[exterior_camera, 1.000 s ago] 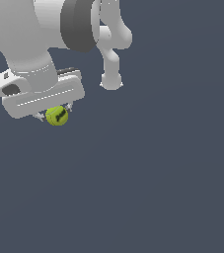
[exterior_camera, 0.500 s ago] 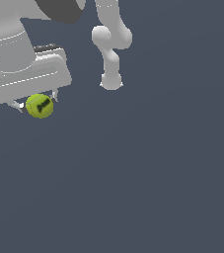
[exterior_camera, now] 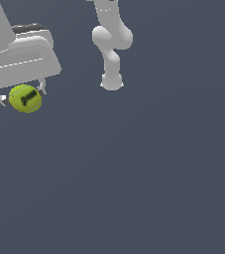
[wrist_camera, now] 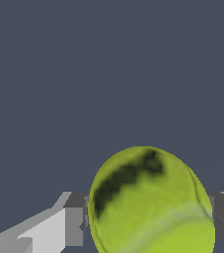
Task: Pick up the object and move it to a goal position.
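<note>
A flat, uniformly dark slate-grey surface (exterior_camera: 148, 178) is seen filling the exterior view from edge to edge, with no seams, edges or markings discernible. The white base of the robot arm (exterior_camera: 111, 82) is planted directly on it, toward the upper middle of that view. The same unbroken grey surface (wrist_camera: 108, 74) is shown in the wrist view.

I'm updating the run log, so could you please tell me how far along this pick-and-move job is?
Done: the end effector is shut on the ball, fingers on either side of it. In hand: carrying it. Left: reaching the goal, which no picture shows.
</note>
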